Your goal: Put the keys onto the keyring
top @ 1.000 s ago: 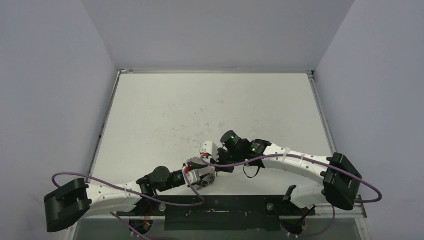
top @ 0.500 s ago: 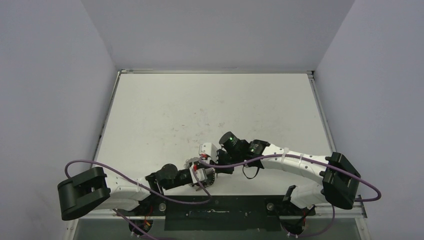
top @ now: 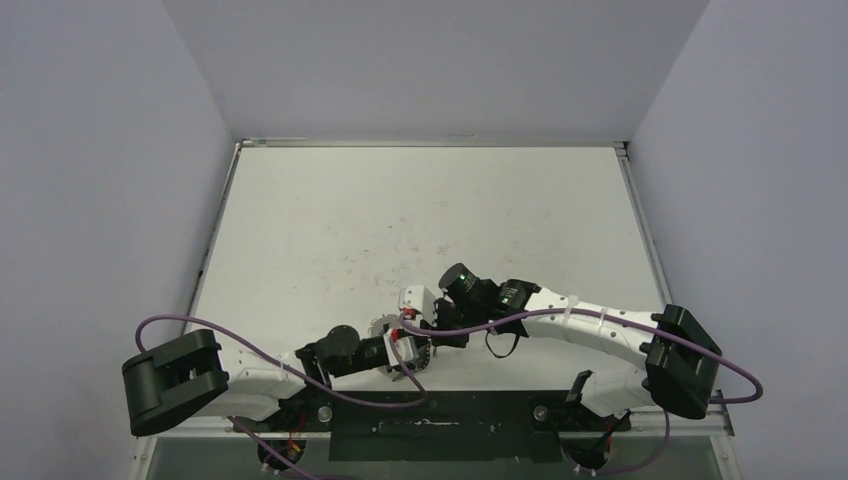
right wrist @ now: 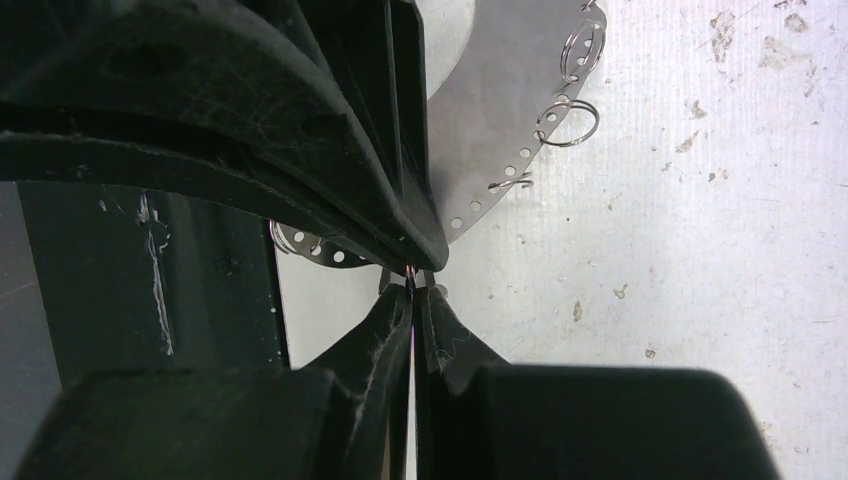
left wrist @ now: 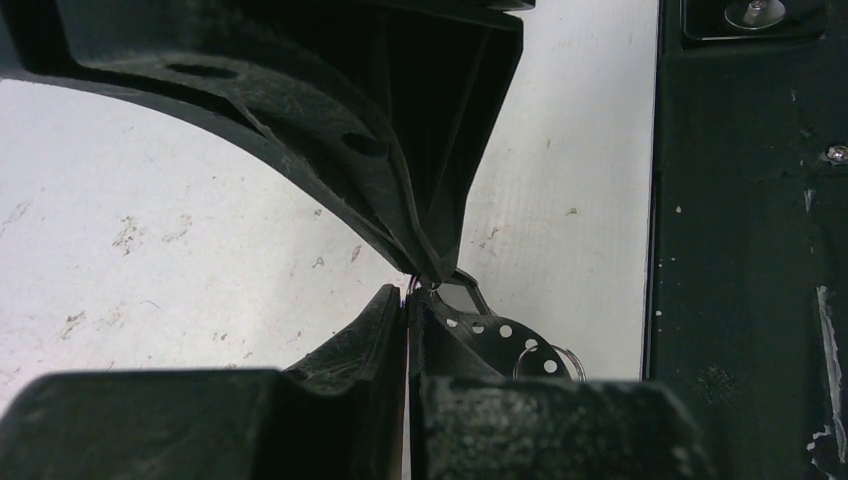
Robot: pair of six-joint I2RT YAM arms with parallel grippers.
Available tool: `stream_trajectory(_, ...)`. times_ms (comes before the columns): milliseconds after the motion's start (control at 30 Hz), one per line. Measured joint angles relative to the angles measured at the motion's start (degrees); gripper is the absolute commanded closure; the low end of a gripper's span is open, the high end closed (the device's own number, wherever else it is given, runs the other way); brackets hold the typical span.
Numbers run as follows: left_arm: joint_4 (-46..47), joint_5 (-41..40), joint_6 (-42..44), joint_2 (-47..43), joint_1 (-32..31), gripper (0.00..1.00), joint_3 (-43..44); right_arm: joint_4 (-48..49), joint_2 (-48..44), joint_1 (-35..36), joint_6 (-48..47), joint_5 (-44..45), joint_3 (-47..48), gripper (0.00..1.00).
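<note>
Both grippers meet tip to tip low over the table's near edge. My left gripper (left wrist: 408, 297) (top: 412, 348) is shut, its pads pressed together. My right gripper (right wrist: 412, 288) (top: 425, 335) is also shut, pinching the top of a small dark oblong loop (left wrist: 466, 291). That loop sits at the rim of the keyring (right wrist: 500, 130) (left wrist: 500, 345). The keyring looks like a thin silvery plate with holes along its edge, carrying several tiny silver rings (right wrist: 568, 122). I cannot make out the silver key of the keys. The left fingers (right wrist: 400, 200) hide part of the plate.
The black base rail (left wrist: 750, 250) (top: 430, 425) runs just beside the grippers at the table's near edge. Purple cables (top: 250, 345) loop over both arms. The white table (top: 420, 210) stretches away to grey walls on three sides.
My left gripper has closed from partly open to fully shut beside the right fingertips, and the left arm's elbow has swung up and to the right. The right arm has held still.
</note>
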Motion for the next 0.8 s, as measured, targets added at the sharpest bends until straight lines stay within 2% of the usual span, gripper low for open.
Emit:
stream_trajectory(100,-0.5,0.1,0.0,-0.1,0.0,1.00,0.2,-0.1,-0.2,0.0,0.2,0.4,0.0,0.76)
stream_trajectory(200,-1.2,0.1,0.0,-0.7,0.0,1.00,0.2,0.7,-0.6,-0.2,0.9,0.9,-0.2,0.65)
stream_trajectory(333,-1.9,-0.5,-0.1,-2.7,0.0,1.00,0.2,3.4,-4.6,-1.9,1.6,0.7,-2.9,0.65)
stream_trajectory(467,-1.4,-1.3,-0.5,-5.7,0.0,1.00,-1.0,5.9,-8.6,-4.3,2.4,-0.2,-5.7,0.72)
stream_trajectory(800,-1.5,-2.3,-0.9,-11.0,0.0,1.00,-3.1,9.9,-9.7,-5.2,2.3,-5.9,-7.5,0.69)
